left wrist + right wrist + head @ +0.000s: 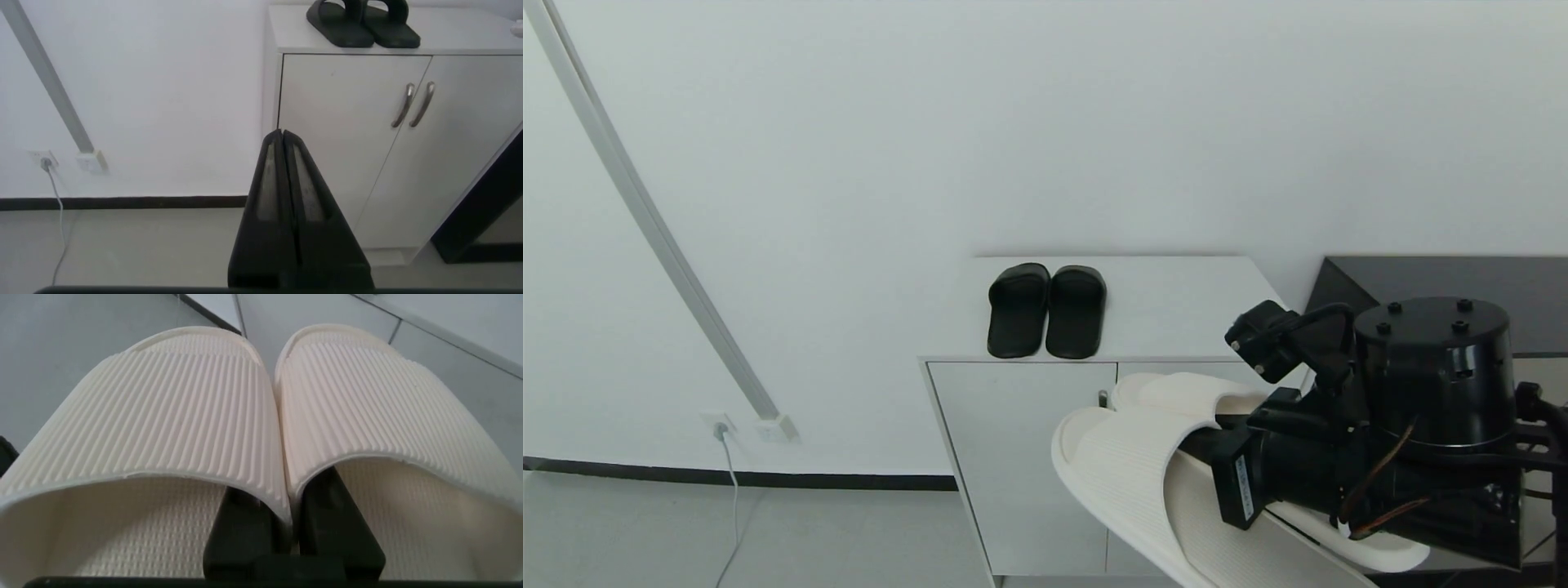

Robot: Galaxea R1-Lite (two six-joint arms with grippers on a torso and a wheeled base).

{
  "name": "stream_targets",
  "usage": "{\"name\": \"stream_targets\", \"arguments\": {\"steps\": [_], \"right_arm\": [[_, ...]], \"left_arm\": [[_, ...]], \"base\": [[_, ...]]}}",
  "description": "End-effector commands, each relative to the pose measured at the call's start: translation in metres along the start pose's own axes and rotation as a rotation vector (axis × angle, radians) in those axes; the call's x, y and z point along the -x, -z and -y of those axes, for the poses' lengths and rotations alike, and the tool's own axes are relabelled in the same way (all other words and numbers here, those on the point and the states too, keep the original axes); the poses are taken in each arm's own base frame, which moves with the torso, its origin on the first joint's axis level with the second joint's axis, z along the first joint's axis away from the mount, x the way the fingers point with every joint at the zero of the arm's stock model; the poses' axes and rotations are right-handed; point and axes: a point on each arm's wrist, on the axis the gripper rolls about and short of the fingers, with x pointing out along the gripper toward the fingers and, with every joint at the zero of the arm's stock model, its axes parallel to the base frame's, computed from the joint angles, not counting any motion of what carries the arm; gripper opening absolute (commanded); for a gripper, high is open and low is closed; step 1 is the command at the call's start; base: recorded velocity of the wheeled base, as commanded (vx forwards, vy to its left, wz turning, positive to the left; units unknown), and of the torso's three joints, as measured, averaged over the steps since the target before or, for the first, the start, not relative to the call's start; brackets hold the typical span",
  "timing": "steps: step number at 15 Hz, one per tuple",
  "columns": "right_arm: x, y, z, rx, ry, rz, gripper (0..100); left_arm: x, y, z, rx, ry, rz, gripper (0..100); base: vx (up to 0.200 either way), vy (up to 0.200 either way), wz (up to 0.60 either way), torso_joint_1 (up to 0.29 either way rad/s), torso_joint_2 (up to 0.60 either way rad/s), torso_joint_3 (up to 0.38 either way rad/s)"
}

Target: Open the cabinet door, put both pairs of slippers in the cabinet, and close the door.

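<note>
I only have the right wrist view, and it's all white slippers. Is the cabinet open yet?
Observer: No. Both doors are shut, with the handles side by side in the middle.
Operator: Where's the other pair?
Observer: The black slippers sit side by side on the cabinet top.
Operator: Is my other arm free to pull a handle?
Observer: Yes. The left pincer is shut and empty, aimed toward the cabinet.
</note>
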Motion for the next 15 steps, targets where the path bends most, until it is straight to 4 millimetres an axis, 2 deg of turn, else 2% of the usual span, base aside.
{"name": "stream_targets", "arguments": {"steps": [1,3,4,15], "right_arm": [[-0.0010,0.0035,0.0002,0.000,0.001,-0.013,0],[0.0003,0.0040,0.0003,0.000,0.002,-0.013,0],[0.0003,0.0045,0.0004,0.001,0.002,-0.014,0],[-0.0063,0.0097,0.0081,-0.008,0.027,-0.017,0]], "left_arm": [[-0.0001,0.0000,0.0000,0.001,0.000,-0.001,0],[-0.0001,0.0001,0.0000,0.002,0.001,-0.003,0],[-0.0001,0.0001,0.0001,0.002,0.003,-0.003,100],[-0.0001,0.0001,0.0001,-0.005,0.003,-0.003,100]], "base": [[0.000,0.000,0.00,-0.163,0.37,0.193],[0.000,0.000,0.00,-0.171,0.39,0.212],[0.000,0.000,0.00,-0.168,0.40,0.227],[0.000,0.000,0.00,-0.219,0.53,0.309]]}}
